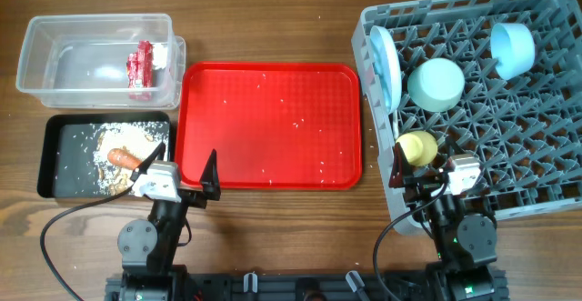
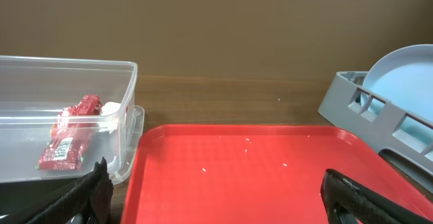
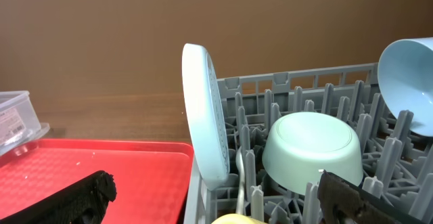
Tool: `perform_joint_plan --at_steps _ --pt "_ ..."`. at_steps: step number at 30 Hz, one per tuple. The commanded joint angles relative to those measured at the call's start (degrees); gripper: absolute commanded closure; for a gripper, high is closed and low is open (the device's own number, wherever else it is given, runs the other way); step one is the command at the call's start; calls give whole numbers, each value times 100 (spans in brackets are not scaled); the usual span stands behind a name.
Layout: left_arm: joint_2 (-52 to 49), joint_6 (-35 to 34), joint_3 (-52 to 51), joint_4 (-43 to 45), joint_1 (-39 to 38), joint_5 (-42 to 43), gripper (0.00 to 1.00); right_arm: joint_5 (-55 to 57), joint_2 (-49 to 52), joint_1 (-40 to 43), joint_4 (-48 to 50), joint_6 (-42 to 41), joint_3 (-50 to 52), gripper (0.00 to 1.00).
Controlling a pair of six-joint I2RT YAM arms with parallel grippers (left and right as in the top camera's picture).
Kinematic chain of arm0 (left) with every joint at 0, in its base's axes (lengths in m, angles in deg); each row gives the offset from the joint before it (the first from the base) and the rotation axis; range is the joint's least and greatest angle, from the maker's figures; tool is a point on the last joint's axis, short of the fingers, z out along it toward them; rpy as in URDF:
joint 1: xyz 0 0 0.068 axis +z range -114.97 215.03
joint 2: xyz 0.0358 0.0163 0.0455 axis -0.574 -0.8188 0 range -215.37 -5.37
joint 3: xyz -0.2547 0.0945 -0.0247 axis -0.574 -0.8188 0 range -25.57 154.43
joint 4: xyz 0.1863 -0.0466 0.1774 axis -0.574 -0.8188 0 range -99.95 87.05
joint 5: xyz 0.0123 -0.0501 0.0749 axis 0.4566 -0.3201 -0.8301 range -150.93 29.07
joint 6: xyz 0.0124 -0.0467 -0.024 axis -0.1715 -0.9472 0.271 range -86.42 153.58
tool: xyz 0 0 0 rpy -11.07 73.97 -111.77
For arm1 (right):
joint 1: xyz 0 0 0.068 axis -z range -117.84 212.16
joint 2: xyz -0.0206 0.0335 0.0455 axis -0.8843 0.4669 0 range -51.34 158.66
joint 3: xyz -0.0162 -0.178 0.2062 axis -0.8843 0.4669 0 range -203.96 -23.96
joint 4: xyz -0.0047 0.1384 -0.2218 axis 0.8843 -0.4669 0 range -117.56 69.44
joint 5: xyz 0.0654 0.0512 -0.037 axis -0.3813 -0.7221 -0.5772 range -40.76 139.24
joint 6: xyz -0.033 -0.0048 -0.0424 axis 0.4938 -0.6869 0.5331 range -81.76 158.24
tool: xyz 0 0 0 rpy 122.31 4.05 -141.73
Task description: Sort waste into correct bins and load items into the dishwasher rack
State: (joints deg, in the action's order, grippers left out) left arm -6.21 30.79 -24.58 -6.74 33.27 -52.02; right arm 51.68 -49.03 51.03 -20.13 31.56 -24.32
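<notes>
Overhead, yellow cup (image 1: 417, 146) just beside right gripper (image 1: 424, 167)

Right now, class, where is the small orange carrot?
In the overhead view, the carrot lies among rice scraps in the black tray on the left, nearer the robot than the clear tub, beside the red tray.
</notes>
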Motion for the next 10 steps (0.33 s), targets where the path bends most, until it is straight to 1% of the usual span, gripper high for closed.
perform_joint_plan --at_steps 1,10 --pt "46 87 -68 39 -4 50 0 9 -37 35 26 -98 4 0" --pt "46 87 -68 39 -4 50 0 9 -37 35 26 -96 4 0"
